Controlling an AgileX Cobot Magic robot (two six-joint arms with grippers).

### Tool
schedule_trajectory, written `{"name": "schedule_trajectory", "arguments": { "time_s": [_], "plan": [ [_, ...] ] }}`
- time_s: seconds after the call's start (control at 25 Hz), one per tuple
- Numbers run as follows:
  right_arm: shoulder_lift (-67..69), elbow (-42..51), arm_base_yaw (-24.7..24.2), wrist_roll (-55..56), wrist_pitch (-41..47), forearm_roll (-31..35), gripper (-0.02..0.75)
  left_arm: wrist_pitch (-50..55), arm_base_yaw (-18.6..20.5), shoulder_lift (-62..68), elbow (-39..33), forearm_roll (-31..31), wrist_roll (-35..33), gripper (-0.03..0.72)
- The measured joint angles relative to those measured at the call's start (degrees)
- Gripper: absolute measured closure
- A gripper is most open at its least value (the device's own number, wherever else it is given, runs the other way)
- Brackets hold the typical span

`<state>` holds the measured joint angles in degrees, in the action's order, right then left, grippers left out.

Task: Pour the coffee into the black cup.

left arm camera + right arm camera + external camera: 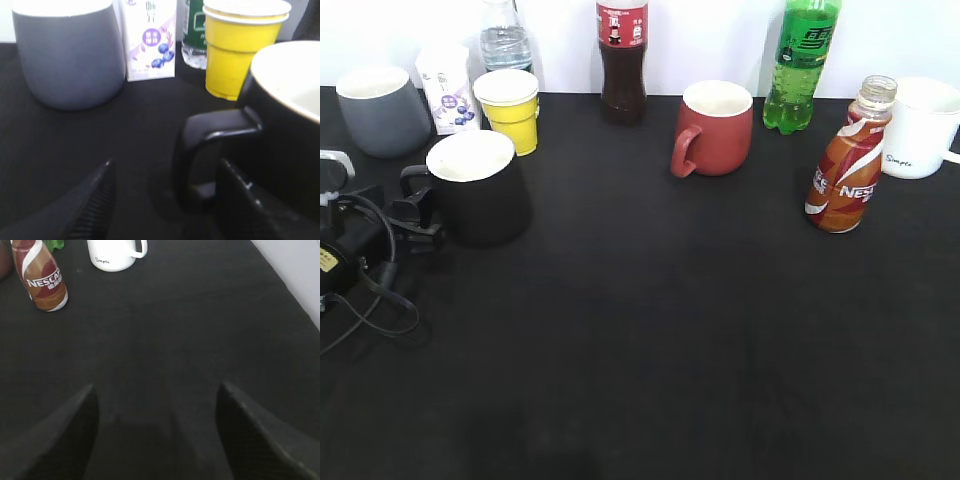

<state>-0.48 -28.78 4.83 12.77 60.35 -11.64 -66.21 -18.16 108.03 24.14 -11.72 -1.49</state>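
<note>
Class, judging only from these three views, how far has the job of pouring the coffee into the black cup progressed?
Done: nothing poured. The coffee bottle stands upright, cap off, beside the white mug. In hand: the left gripper is open, its fingers straddling the handle of the black cup. The right gripper is open and empty, short of the bottle. Left: grasp the bottle, carry it over, pour.

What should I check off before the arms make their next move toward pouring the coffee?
1. Left gripper open around the black cup handle: ok, not yet closed.
2. Right gripper open and empty: ok.
3. Coffee bottle upright, uncapped: ok.
4. Path from right gripper to bottle free: ok; white mug stands close behind it.
5. Cup empty: cannot tell, inside only partly shown.
</note>
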Motion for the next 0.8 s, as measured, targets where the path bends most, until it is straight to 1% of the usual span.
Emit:
{"name": "schedule_trajectory", "arguments": {
  "time_s": [0.16, 0.32, 0.4, 0.48, 0.56, 0.6, 0.64, 0.68, 0.72, 0.8],
  "plan": [
    [0.00, 0.00, 0.00, 0.00, 0.00, 0.00, 0.170, -1.12, 0.00, 0.04, 0.21, 0.05, 0.00, 0.208],
    [0.00, 0.00, 0.00, 0.00, 0.00, 0.00, 0.170, -0.90, 0.11, 2.78, 4.78, 0.22, 0.00, 0.211],
    [0.00, 0.00, 0.00, 0.00, 0.00, 0.00, 0.170, -1.35, 1.08, 5.20, 6.63, 2.88, 0.00, 0.233],
    [0.00, 0.00, 0.00, 0.00, 0.00, 0.00, 0.170, -1.84, 3.33, 7.35, 9.59, 6.09, 0.06, 0.291],
    [0.00, 0.00, 0.00, 0.00, 0.00, 0.00, 0.170, -1.64, 6.05, 9.74, 13.59, 14.00, 0.06, 0.404],
    [0.00, 0.00, 0.00, 0.00, 0.00, 0.00, 0.170, -0.51, 6.56, 10.29, 15.43, 16.65, 0.06, 0.469],
    [0.00, 0.00, 0.00, 0.00, 0.00, 0.00, 0.170, 0.40, 6.71, 10.51, 16.48, 17.93, 0.06, 0.528],
    [0.00, 0.00, 0.00, 0.00, 0.00, 0.00, 0.170, 0.60, 6.75, 10.51, 16.92, 18.12, 0.06, 0.604],
    [0.00, 0.00, 0.00, 0.00, 0.00, 0.00, 0.170, 0.14, 6.75, 10.51, 16.99, 18.12, 0.74, 0.647],
    [0.00, 0.00, 0.00, 0.00, 0.00, 0.00, 0.170, -0.14, 6.75, 10.41, 16.93, 18.12, 0.97, 0.650]
  ]
}}
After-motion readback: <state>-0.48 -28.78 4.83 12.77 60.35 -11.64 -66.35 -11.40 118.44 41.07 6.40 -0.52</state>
